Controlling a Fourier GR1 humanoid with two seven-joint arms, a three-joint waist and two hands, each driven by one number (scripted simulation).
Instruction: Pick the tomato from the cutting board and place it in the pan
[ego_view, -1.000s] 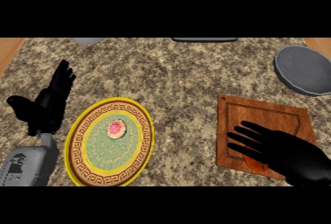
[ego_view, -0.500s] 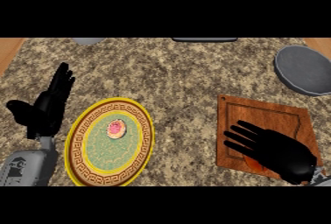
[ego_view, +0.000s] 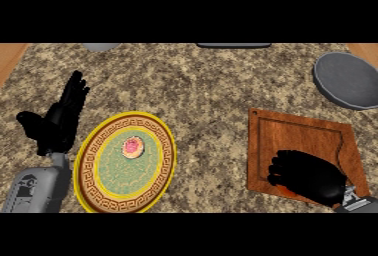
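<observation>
Fingers of the right hand (ego_view: 308, 176) are curling down tight over sth on the cutting board (ego_view: 295, 135), near the board's lower edge. A sliver of red is peeking out under the palm at approx the lower left of the hand, so the tomato (ego_view: 281, 189) is sitting under it, mostly hidden, w/ the hand closing round it. The board is lying tilted on the speckled counter (ego_view: 199, 85), right side of the view. The grey pan (ego_view: 347, 80) is sitting beyond the board, at the counter's upper right, well apart from the hand. The left hand (ego_view: 59, 122) is resting at the left edge, fingers straight and pointing up, holding nothing. Just beside it a patterned plate (ego_view: 111, 192) is lying w/ a small pink item (ego_view: 133, 146) on it.
</observation>
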